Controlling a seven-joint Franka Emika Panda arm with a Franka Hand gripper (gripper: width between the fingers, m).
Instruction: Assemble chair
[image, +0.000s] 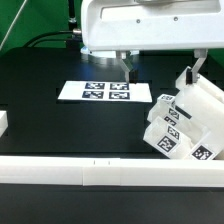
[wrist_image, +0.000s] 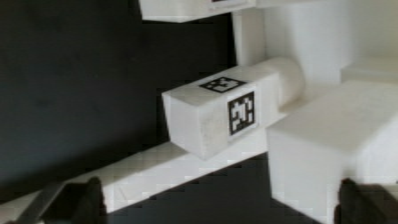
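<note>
Your gripper (image: 128, 68) hangs wide open and empty at the exterior view's upper right, over the chair parts just right of the marker board (image: 72, 90) (one board, four tags (image: 95, 87)), likely poised for a first pick. The chair (image: 186, 120) lies unassembled at the exterior view's right, heaped too closely to count. One rail (image: 100, 170) fences the bottom edge.

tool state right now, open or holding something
tool: open, holding nothing, poised over the chair parts
</note>
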